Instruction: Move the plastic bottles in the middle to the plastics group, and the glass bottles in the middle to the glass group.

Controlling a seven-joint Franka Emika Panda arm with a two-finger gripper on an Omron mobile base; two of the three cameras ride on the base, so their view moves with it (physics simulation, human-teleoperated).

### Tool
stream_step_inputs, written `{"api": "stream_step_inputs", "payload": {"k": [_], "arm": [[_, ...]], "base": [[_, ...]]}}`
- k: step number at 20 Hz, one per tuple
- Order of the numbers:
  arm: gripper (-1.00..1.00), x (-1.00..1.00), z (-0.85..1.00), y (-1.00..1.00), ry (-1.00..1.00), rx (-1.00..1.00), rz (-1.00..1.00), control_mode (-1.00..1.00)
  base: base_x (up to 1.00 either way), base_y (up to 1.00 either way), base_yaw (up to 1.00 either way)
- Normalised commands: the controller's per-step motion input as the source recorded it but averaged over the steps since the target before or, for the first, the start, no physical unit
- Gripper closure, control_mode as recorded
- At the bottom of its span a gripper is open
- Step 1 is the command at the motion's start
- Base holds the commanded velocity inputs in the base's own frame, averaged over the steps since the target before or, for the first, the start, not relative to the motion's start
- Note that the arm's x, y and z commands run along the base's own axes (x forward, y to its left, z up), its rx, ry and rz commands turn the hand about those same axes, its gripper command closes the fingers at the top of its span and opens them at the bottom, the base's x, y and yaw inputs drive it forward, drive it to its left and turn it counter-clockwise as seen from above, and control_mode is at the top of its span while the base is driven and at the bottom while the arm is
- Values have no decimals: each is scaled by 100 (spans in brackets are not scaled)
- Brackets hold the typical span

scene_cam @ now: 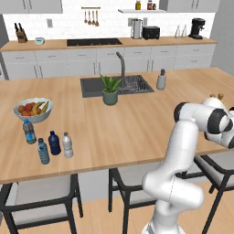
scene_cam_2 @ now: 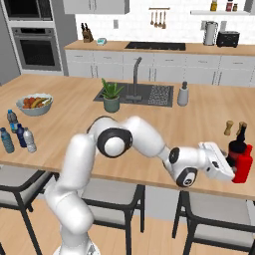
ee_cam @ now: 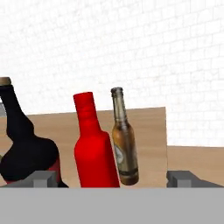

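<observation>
The red glass bottle [ee_cam: 92, 148] stands upright on the counter between the fingers of my gripper [ee_cam: 113, 179], which is open and wide of it on both sides. In the right base view my gripper [scene_cam_2: 233, 167] is at the counter's right end, against the red bottle [scene_cam_2: 244, 170]. Beside it stand a black glass bottle [ee_cam: 22, 151] and a brown glass bottle [ee_cam: 124, 142]. At the counter's far left, the navy bottle [scene_cam: 54, 143] and the clear greyish bottle [scene_cam: 67, 145] stand next to two blue-labelled water bottles [scene_cam: 29, 131] [scene_cam: 43, 151].
A fruit bowl [scene_cam: 33, 109] sits behind the plastic bottles. A potted plant [scene_cam: 110, 89], the sink [scene_cam: 137, 84] with its tap and a soap dispenser [scene_cam: 161, 80] are mid-counter. Stools stand under the near edge of the counter [scene_cam: 137, 132].
</observation>
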Motion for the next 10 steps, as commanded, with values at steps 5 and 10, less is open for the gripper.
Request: {"api": "stream_step_inputs", "payload": {"k": [5,10], "arm": [[-100,-33,80,40,21,0,0,-100],[-100,-30,71,57,25,0,0,-100]], "base": [[0,0,0],[0,0,0]]}}
